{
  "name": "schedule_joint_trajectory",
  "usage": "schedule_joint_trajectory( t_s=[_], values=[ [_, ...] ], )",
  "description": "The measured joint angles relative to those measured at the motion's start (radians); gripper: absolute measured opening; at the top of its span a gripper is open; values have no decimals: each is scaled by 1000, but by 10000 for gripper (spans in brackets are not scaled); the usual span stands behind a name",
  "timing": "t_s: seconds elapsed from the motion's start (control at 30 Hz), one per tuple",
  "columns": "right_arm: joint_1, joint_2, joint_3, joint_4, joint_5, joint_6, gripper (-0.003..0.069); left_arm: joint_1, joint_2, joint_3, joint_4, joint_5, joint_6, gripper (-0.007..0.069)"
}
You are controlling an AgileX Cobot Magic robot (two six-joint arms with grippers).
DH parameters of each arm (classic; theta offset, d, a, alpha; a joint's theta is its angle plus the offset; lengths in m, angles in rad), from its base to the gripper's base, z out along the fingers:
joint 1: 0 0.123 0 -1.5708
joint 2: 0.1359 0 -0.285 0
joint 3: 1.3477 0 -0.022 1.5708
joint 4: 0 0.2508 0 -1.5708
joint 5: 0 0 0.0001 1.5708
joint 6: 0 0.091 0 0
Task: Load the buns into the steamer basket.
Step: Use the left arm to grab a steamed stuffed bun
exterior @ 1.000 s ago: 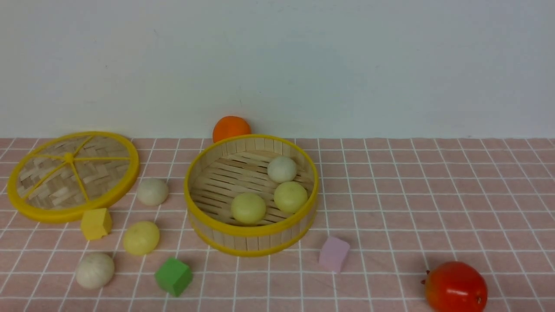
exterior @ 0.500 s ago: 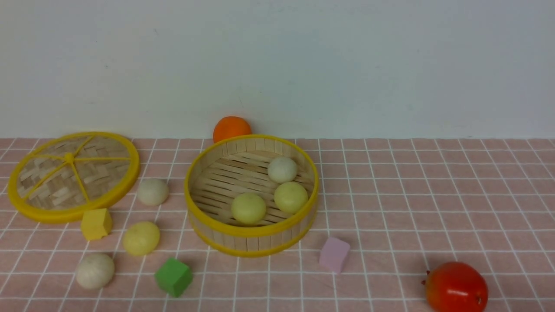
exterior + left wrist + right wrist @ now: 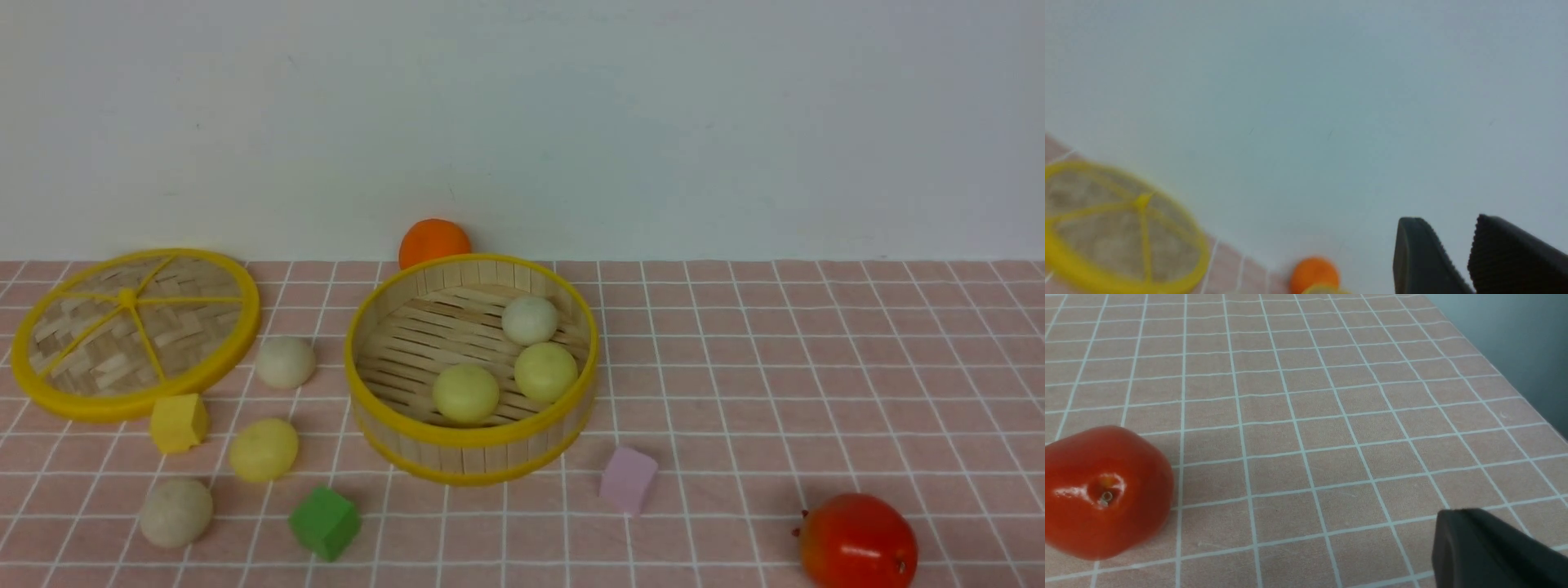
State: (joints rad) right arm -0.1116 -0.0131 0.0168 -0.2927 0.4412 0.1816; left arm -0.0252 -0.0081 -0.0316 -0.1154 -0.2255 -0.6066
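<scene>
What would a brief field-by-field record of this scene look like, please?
in steamer basket: three buns, two pale yellow, one off-white
outside, to its left: three buns, two off-white, one pale yellow
lid: flat on table, far left
distractors: orange fruit behind basket, red fruit front right, three blocks
left pincer: empty, jaws apart

Six buns (image 3: 530, 319) (image 3: 545, 371) (image 3: 465, 393) (image 3: 284, 362) (image 3: 263, 450) (image 3: 175, 513), three blocks (image 3: 178, 422) (image 3: 324, 522) (image 3: 627, 479), two fruits (image 3: 433, 242) (image 3: 857, 541).

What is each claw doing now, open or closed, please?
Left claw: slightly open, holding nothing.
Right claw: closed.
</scene>
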Motion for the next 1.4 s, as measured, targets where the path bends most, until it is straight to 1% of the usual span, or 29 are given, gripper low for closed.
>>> schedule_joint_trajectory(
  t_s=[0.03, 0.1, 0.13, 0.2, 0.27, 0.33, 0.37, 0.4, 0.43, 0.6, 0.7, 0.77, 0.83, 0.9, 1.07, 1.1, 1.13, 1.2, 1.4],
  values=[
    [0, 0, 0, 0, 0, 0, 50, 0, 1, 0, 0, 2, 0, 241],
    [0, 0, 0, 0, 0, 0, 52, 0, 34, -89, -1, 23, 0, 241],
    [0, 0, 0, 0, 0, 0, 55, 0, 99, -175, 1, 86, 0, 241],
    [0, 0, 0, 0, 0, 0, 57, 0, 184, -274, 17, 182, 0, 241],
    [0, 0, 0, 0, 0, 0, 59, 0, 289, -377, 49, 345, 0, 241],
    [0, 0, 0, 0, 0, 0, 64, 0, 392, -438, 77, 474, 0, 241],
    [0, 0, 0, 0, 0, 0, 64, 0, 402, -443, 79, 499, 0, 241],
    [0, 0, 0, 0, 0, 0, 67, 0, 474, -481, 94, 582, 0, 241],
    [0, 0, 0, 0, 0, 0, 69, 0, 513, -499, 103, 610, 5, 241],
    [0, 0, 0, 0, 0, 0, 74, 0, 664, -527, 109, 615, 14, 241],
    [0, 0, 0, 0, 0, 0, 79, 0, 836, -549, 62, 690, 21, 241],
    [0, 0, 0, 0, 0, 0, 81, 0, 892, -572, 49, 728, 34, 241],
    [0, 0, 0, 0, 0, 0, 85, 0, 1043, -637, 41, 807, 89, 241],
    [0, 0, 0, 0, 0, 0, 88, 0, 1158, -699, 39, 847, 126, 241],
    [0, 0, 0, 0, 0, 0, 95, -17, 1420, -828, 43, 873, 162, 241],
    [0, 0, 0, 0, 0, 0, 96, -20, 1470, -850, 49, 870, 164, 241],
    [0, 0, 0, 0, 0, 0, 96, -21, 1470, -854, 49, 870, 164, 241],
    [0, 0, 0, 0, 0, 0, 99, -20, 1590, -906, 77, 868, 143, 241],
    [0, 0, 0, 0, 0, 0, 106, -20, 1708, -978, 135, 869, 86, 241]
  ],
)
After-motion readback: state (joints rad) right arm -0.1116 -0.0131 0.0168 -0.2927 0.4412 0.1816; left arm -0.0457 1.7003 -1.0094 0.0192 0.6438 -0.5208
